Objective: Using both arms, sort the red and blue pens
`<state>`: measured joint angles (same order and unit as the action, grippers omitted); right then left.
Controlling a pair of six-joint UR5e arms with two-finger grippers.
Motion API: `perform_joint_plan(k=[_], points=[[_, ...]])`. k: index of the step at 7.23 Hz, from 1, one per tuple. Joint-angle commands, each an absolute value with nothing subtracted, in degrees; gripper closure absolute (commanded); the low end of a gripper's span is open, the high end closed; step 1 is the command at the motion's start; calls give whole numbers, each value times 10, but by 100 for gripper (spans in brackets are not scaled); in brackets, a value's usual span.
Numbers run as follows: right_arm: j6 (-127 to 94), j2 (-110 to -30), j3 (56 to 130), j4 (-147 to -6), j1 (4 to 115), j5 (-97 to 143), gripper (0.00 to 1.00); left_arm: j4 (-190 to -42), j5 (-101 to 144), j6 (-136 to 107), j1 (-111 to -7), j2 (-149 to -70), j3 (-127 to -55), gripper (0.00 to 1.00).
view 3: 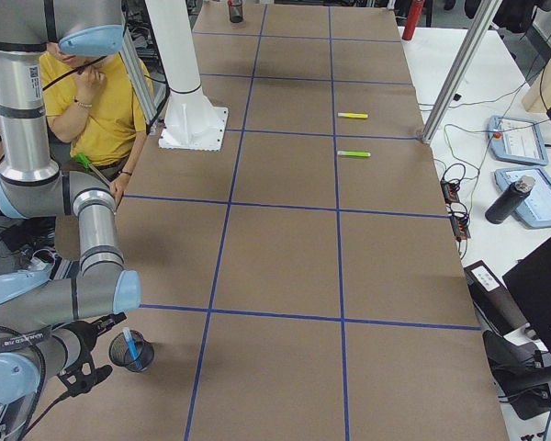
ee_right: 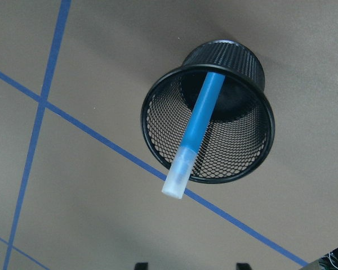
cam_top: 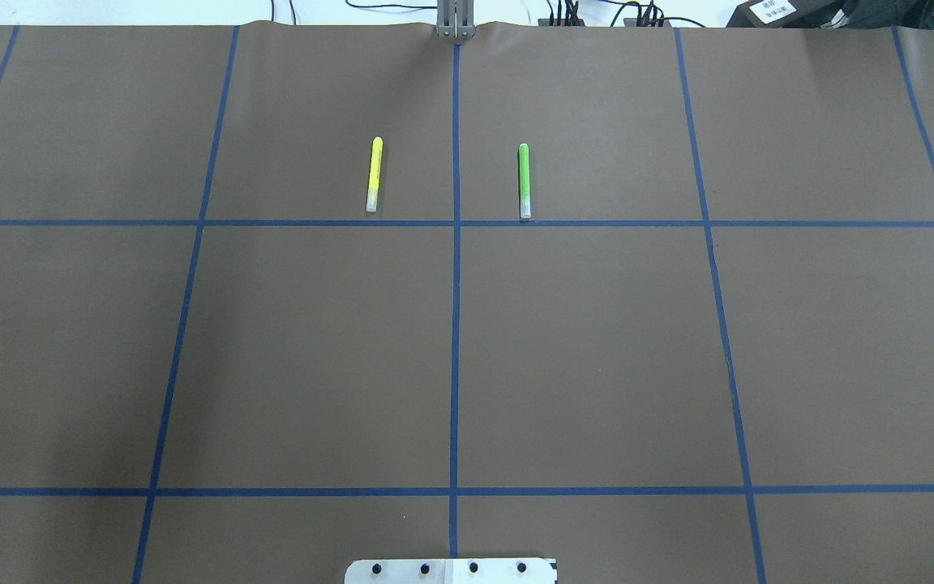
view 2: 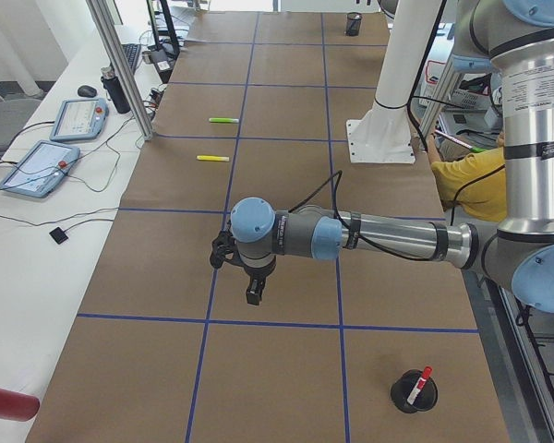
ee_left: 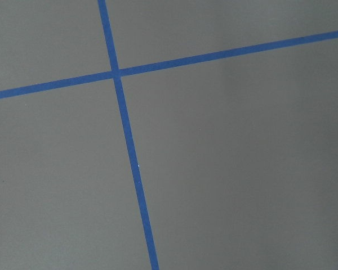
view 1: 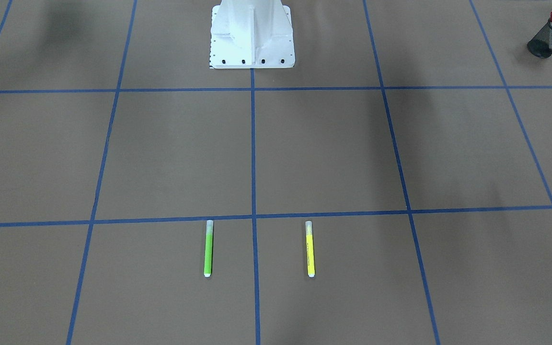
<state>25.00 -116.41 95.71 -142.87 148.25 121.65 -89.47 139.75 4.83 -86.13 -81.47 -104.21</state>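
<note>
likely light and stiff, the yellow marker on the table suits a mid-barrel pinch; right hand [ee_right: 190,265] spread empty, left hand [view 2: 252,293] unclear.

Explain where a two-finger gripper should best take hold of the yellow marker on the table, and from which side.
Grip the yellow marker at mid-barrel, coming straight down from above, with the fingers closing across its thin width. It lies flat on the table, well apart from the green marker, so both long sides look free.
</note>
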Motion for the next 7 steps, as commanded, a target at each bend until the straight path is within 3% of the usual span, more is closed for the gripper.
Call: perform_joint_plan(k=[1,4,7], points=[[254,-1162,958,-1357,1471,1236,0,-895,1406,48,-861,-815,-1038,0],[241,-1151,955,-1223,1323,1345,0,-890,1407,47,-861,-814,-1026,0],[242,-1053,955,-1178,1183,1382,0,-892,1407,44,-860,-814,-1010,0]])
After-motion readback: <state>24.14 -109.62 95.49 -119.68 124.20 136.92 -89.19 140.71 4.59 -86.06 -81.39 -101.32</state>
